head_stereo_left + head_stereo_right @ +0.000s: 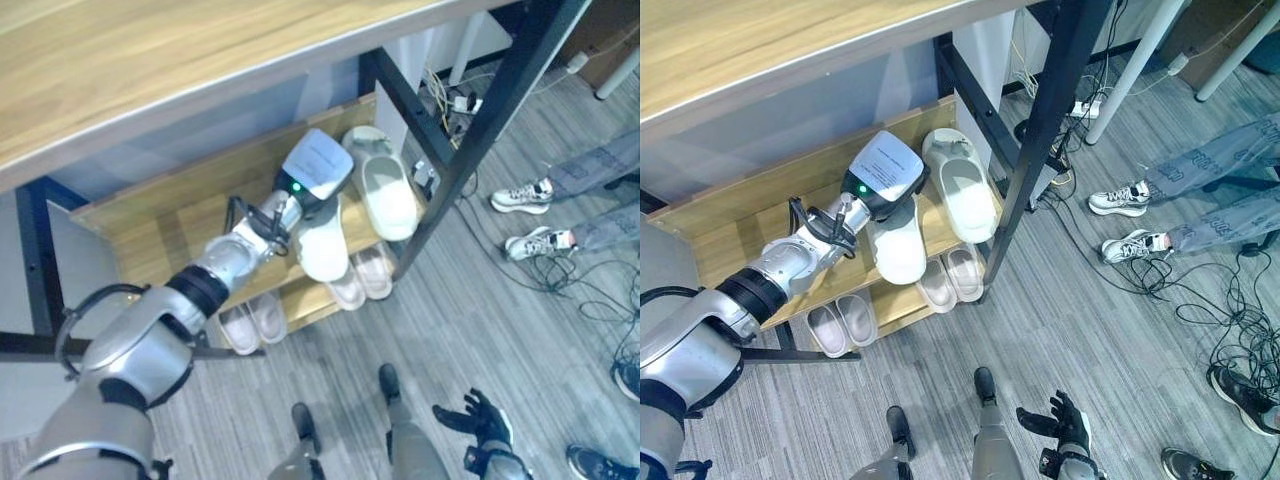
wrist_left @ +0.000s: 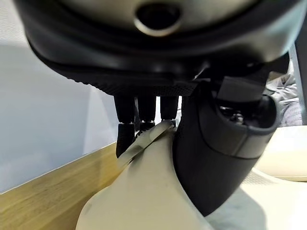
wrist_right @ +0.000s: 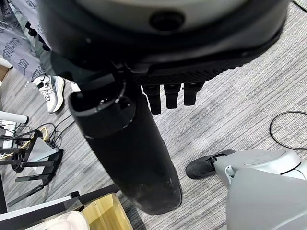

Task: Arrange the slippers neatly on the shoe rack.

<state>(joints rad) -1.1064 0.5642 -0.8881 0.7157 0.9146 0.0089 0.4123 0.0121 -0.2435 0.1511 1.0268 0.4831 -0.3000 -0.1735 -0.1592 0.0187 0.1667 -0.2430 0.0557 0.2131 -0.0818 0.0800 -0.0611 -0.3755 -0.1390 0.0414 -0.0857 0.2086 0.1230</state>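
Slipper (image 1: pixel 899 245) in the left robot hand (image 2: pixel 144 129), fingers and thumb pinching its toe end, heel hanging over the front edge of the rack (image 1: pixel 730 235)'s upper shelf. Its mate (image 1: pixel 962 190) lies just beside it on the same shelf, with two more pairs (image 1: pixel 950 278) below. Right robot hand (image 1: pixel 1065 425) hangs low over the floor, fingers relaxed.

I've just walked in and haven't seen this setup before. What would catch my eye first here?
The left hand reaches under the wooden table, fingers curled on a cream slipper on the shoe rack; its mate lies alongside. Two paler pairs sit on the lower shelf. The right hand hangs open over the floor.
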